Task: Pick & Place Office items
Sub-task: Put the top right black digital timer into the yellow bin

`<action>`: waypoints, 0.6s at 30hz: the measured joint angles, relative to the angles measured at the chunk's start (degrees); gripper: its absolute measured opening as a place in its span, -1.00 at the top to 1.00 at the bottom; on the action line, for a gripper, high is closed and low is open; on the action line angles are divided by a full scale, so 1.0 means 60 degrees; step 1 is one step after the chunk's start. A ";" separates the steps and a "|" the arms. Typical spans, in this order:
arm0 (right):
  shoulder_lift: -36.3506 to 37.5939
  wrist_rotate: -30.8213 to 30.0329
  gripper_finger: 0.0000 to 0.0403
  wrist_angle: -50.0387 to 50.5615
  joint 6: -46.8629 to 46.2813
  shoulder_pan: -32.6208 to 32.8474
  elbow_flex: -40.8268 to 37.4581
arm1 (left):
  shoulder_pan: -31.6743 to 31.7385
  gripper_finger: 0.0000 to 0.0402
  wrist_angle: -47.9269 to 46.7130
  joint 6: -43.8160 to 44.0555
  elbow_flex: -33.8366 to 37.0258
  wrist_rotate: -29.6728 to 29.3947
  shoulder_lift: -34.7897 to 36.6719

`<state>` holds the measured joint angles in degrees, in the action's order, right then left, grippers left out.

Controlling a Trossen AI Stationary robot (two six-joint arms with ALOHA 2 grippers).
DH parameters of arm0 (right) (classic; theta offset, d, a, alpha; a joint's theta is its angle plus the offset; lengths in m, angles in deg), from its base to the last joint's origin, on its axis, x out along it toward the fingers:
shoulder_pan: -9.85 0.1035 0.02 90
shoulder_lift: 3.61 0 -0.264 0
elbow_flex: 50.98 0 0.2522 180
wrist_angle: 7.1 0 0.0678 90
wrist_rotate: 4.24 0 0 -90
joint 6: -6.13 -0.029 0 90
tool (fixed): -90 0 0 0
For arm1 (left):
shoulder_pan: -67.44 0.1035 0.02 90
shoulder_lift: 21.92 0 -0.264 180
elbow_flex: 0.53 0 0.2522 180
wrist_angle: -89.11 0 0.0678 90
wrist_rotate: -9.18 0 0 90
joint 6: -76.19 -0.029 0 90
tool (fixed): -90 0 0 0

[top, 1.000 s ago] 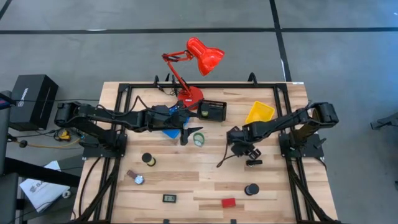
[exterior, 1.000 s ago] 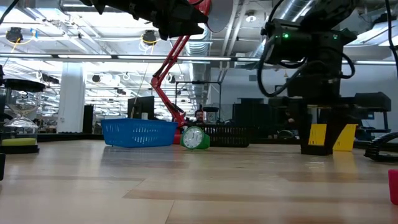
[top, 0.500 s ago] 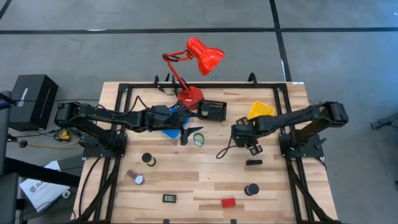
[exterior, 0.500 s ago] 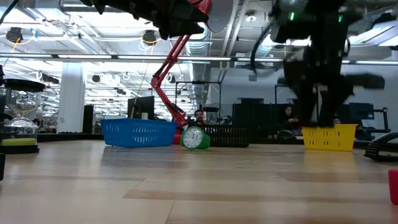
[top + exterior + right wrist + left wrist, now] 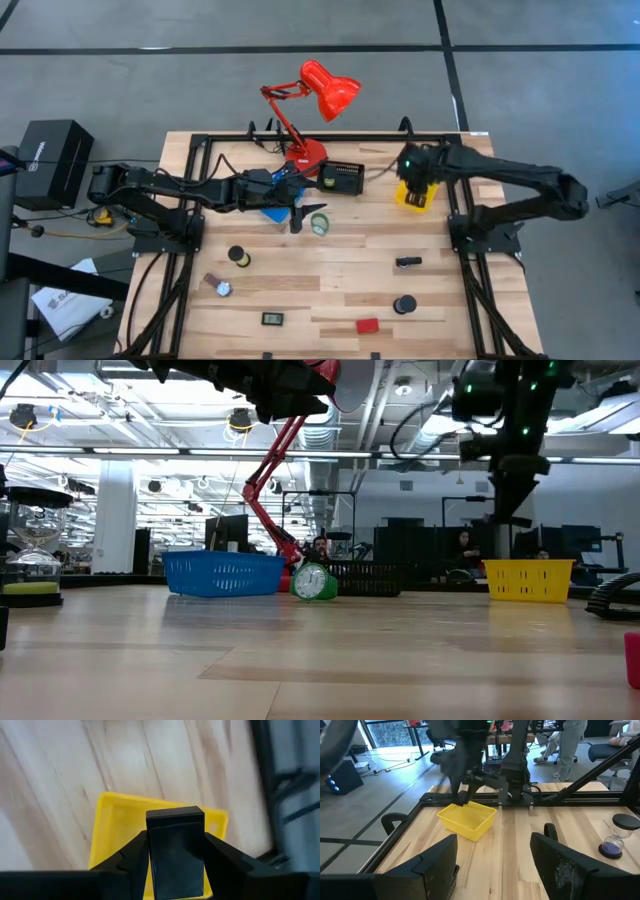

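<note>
Our right pincer (image 5: 175, 865) holds a small black block (image 5: 175, 847) tight between its two fingers, right above the yellow bin (image 5: 416, 194) at the back of the surface (image 5: 330, 280). We think the job now is to drop the block in. To do it well, we should keep the block over the middle of the bin, away from its walls, go down a little, and only then let go, so it does not bounce out.

Our left pincer (image 5: 495, 865) waits wide with nothing in it, near the blue bin (image 5: 222, 573) and the green clock.

Now we count. There are three bins: one blue, one yellow and one black bin (image 5: 343, 178). There is one red lamp (image 5: 320, 95). On the surface we see one red block (image 5: 368, 325), one black wristwatch (image 5: 407, 262), one hourglass with black ends (image 5: 403, 303), one hourglass with yellow sand (image 5: 238, 256), one tiny black gadget (image 5: 273, 319) and one small shiny thing (image 5: 218, 286).
</note>
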<state>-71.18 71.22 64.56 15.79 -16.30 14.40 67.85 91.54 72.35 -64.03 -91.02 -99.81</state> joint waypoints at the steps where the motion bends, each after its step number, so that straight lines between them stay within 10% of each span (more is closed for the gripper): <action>1: -0.0050 0.0075 0.19 -0.0040 -0.0030 -0.0375 -0.0070 | -0.0001 -0.22 -0.0003 0.0000 0.0000 0.0000 0.0000; 18: -0.2167 0.1182 0.16 -0.1085 -0.0264 -0.2787 -0.0766 | 0.0000 -0.22 0.0027 -0.0040 0.0000 -0.0003 0.0000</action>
<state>-84.18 78.31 58.04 14.21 -33.02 9.81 67.85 91.70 72.11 -64.03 -91.04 -99.81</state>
